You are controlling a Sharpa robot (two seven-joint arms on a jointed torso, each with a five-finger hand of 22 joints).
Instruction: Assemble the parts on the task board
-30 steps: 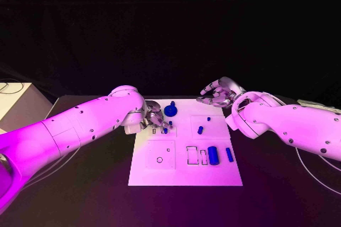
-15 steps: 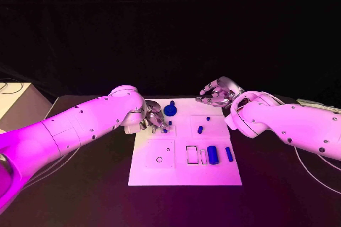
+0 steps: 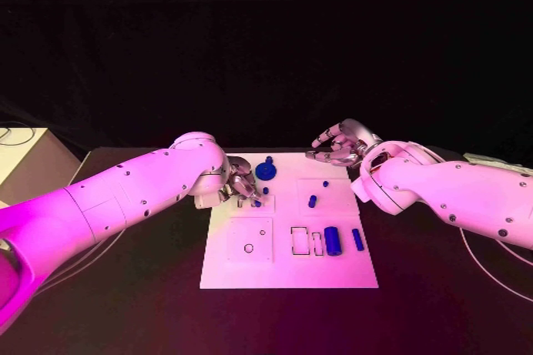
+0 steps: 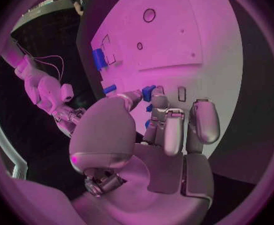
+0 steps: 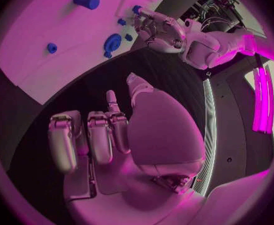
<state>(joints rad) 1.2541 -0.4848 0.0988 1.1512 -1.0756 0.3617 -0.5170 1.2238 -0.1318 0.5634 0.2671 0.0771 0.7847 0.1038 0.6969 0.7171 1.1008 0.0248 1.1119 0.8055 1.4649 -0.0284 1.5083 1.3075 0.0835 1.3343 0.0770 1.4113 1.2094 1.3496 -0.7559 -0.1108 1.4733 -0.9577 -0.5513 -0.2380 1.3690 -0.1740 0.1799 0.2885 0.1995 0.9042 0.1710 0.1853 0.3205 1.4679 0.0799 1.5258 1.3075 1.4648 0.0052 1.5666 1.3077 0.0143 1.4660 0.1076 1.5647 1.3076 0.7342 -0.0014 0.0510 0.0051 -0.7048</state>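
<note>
You have one white board [image 3: 289,274] lying flat in the middle of the black table [image 3: 133,293], and on it you can count several blue pieces. One round disc with a knob [image 3: 266,170] stands near the far left corner. Two small pegs [image 3: 313,203] sit in the square outline right of centre, one above the other. One thick cylinder [image 3: 332,241] and one thinner bar [image 3: 357,240] lie side by side toward the right edge, next to two narrow rectangular slots [image 3: 300,242]. Two round outlines [image 3: 249,249], one larger and one smaller, mark the near left panel. The board looks smooth and matte; the pieces look like plain moulded plastic.

Your left hand [image 3: 240,189] rests over the board's left edge, just below the disc. In the left wrist view its fingers [image 4: 202,122] are curled down toward the board, and a small blue piece [image 4: 148,92] sits at the thumb tip, apparently pinched. Your right hand [image 3: 339,149] hovers past the board's far right corner; its fingers [image 5: 99,137] are curled in toward the palm, holding nothing.
</note>
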